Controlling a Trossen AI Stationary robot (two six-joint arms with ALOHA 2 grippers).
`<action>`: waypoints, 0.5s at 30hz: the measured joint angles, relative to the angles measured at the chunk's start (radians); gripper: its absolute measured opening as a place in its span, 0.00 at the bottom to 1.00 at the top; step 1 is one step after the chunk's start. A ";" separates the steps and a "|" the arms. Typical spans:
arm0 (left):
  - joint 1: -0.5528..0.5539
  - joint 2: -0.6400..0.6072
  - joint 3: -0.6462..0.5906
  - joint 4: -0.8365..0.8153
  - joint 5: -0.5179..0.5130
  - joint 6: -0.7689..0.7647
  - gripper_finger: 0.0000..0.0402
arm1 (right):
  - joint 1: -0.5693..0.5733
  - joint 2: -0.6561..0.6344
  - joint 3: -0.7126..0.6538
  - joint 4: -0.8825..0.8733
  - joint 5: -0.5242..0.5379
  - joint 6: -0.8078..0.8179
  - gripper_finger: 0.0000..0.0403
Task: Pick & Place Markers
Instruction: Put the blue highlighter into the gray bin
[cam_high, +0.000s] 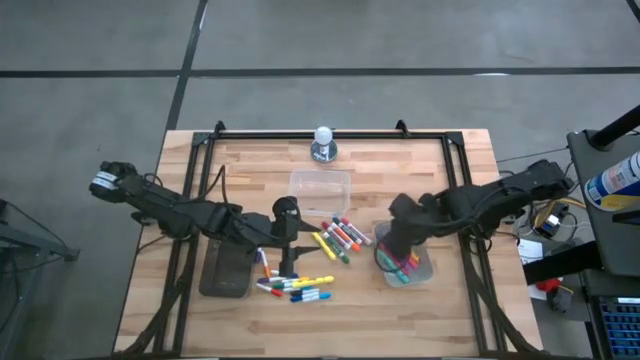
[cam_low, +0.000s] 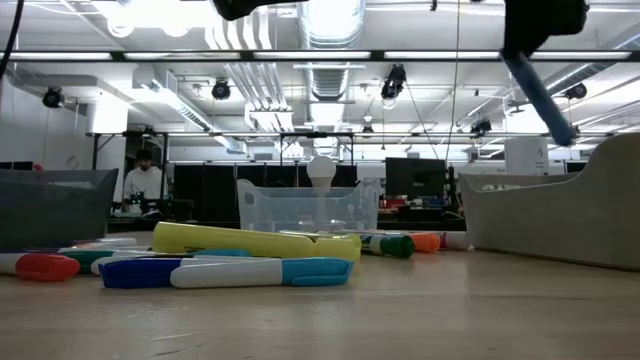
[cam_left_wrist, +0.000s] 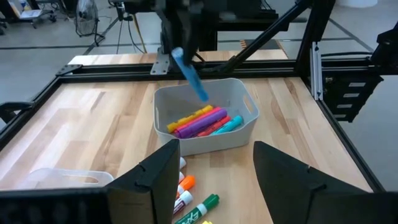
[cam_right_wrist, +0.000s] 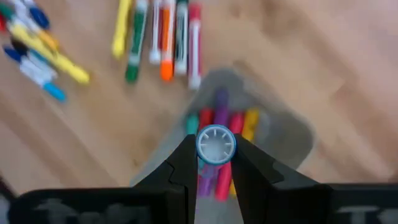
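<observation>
right gripper (cam_right_wrist: 216, 163) fingers clamp blue marker (cam_right_wrist: 216, 147) | marker hangs end-down, tilted, directly above grey tub (cam_left_wrist: 244, 134) of sorted markers | left gripper (cam_left_wrist: 216, 180) fingers spread, idle over loose markers (cam_high: 300, 287) on surface

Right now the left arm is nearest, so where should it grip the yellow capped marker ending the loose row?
Mid-barrel, from straight above, open left claw across the yellow capped marker: it lies flat, bare wooden table on one side, a green marker close on the other. The right claw holds a blue marker over the grey tub.
</observation>
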 joint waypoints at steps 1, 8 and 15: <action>0.000 0.000 0.000 0.000 0.000 -0.003 0.49 | -0.007 0.015 -0.001 -0.002 -0.037 0.001 0.17; 0.000 0.000 -0.001 -0.011 0.000 -0.018 0.49 | -0.062 0.139 -0.007 -0.123 -0.169 0.000 0.17; 0.000 0.000 -0.001 -0.028 0.000 -0.024 0.49 | -0.104 0.241 -0.007 -0.125 -0.263 -0.078 0.18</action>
